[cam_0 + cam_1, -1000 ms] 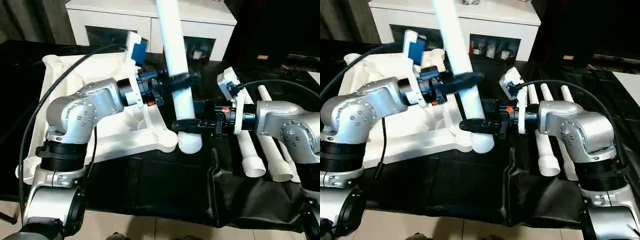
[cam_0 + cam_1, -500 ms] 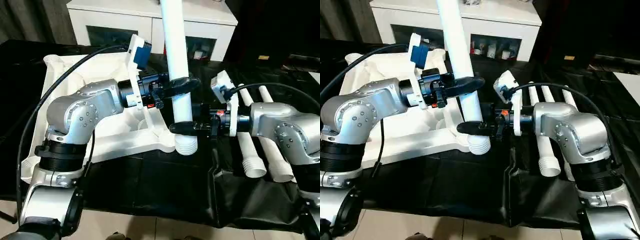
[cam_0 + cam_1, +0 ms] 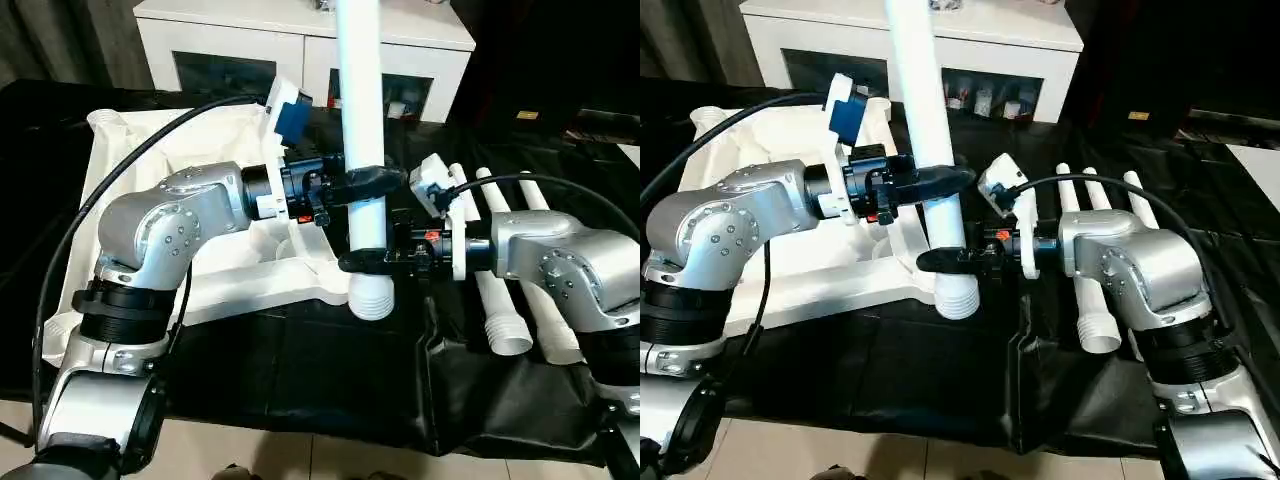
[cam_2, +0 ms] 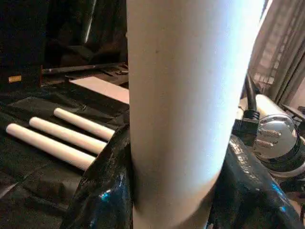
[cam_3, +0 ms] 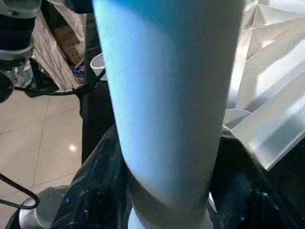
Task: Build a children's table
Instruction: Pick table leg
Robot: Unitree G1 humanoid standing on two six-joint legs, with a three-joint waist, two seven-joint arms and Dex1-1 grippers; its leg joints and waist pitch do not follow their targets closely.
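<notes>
Leg: the leg [image 3: 362, 150] is standing almost upright now, where a second ago it was leaning toward the robot's left; its ribbed flared end [image 3: 371, 298] is hanging just beside the tabletop's near corner.
Left gripper: the left gripper [image 3: 368, 183] is clamping its fingers around the leg at mid-height.
Right gripper: the right gripper [image 3: 368, 262] is closing its fingers on the leg lower down, just above the flare.
Tabletop: the tabletop [image 3: 160, 190] is lying underside up on the black-covered desk [image 3: 330, 370], with a corner socket [image 3: 105, 121] showing at its far left.
Spare legs: three more legs [image 3: 1095, 300] are lying side by side on the robot's right.
Meaning: straightening the leg is probably lining it up for a socket; it is not seated yet, and the flare is sitting off the corner rather than over it.
</notes>
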